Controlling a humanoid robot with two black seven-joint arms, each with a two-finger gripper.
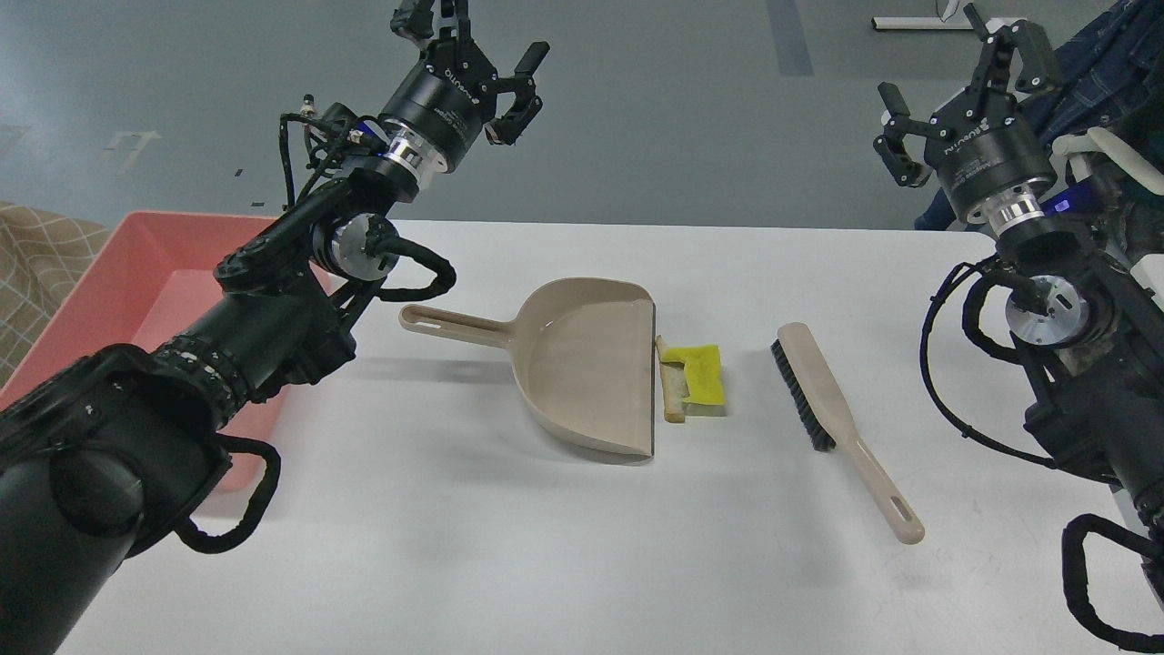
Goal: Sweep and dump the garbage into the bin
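The garbage (698, 373), a crumpled yellow scrap with a short tan stick, lies on the white table (509, 546) just right of the mouth of the beige dustpan (582, 364). The dustpan's handle points left. A beige brush with black bristles (832, 414) lies to the right of the garbage. The salmon-pink bin (127, 273) stands at the table's left edge, partly hidden by my left arm. My left gripper (477, 64) hovers high above the table's far left, open and empty. My right gripper (955, 100) is raised at the far right, open and empty too.
Grey floor lies beyond the table's far edge. A checked tan cloth (36, 264) shows at the left, beside the bin. Dark blue fabric (1118, 64) hangs behind my right arm.
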